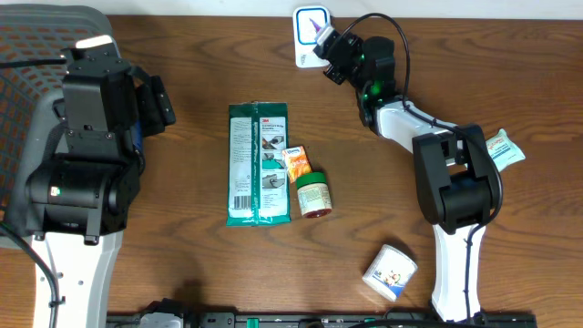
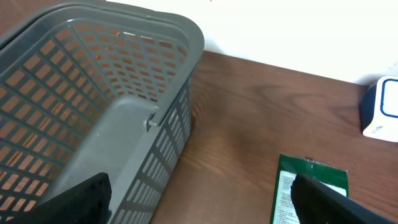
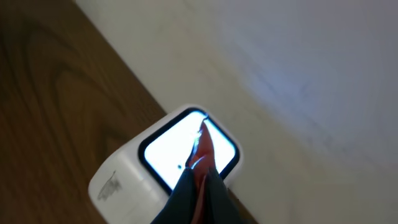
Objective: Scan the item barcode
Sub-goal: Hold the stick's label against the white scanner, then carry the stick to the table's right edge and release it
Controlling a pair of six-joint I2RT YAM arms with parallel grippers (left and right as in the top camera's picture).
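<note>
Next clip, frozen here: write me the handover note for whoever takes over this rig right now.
Grippers: left gripper open and empty, above the basket edge. The right gripper is shut on a thin item, seen edge-on; what it is cannot be told.
Things: the thin item is held in front of the scanner window. Ungrasped on the table: green pack, orange box, jar, tub, sachet.
Done: one item picked up and presented to the scanner.
Left: nothing shows whether the scan registered; probably check that, then put the item down.
</note>
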